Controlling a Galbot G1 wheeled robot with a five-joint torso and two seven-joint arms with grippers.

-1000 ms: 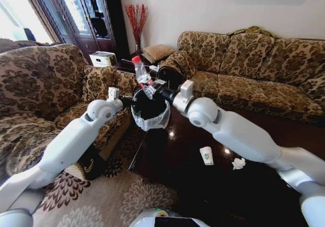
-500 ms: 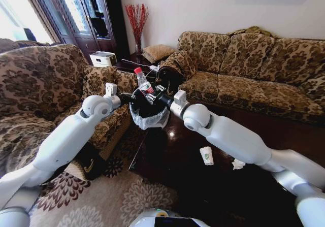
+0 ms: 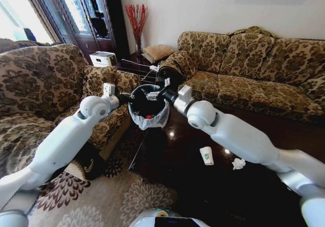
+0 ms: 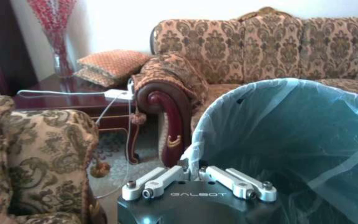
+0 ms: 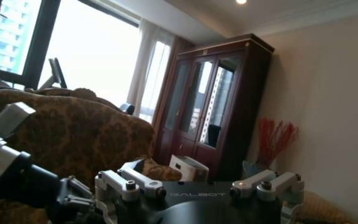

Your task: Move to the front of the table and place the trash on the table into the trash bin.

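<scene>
The trash bin [image 3: 150, 110], black with a white bag over its rim, hangs beside the table's [image 3: 167, 161] far left corner. My left gripper [image 3: 127, 97] is shut on its rim, and the left wrist view shows the fingers [image 4: 229, 179] pinched on the bag edge of the trash bin [image 4: 291, 135]. My right gripper [image 3: 155, 94] stands open and empty just over the bin's mouth, with its fingers [image 5: 126, 182] spread wide. A red cap [image 3: 148, 117] shows inside the bin. Trash on the table: a white cup [image 3: 206, 155] and a crumpled paper wad [image 3: 238, 163].
A patterned armchair [image 3: 45, 79] stands at the left and a long sofa [image 3: 254, 59] behind the table. A side table with a white box [image 3: 102, 58] and a vase of red twigs [image 3: 136, 21] is in the corner. A floral rug [image 3: 101, 196] lies in front.
The clear bottle held above the bin by my right gripper went down and dropped into it. The right gripper has opened. The left gripper still holds the bin's rim.
</scene>
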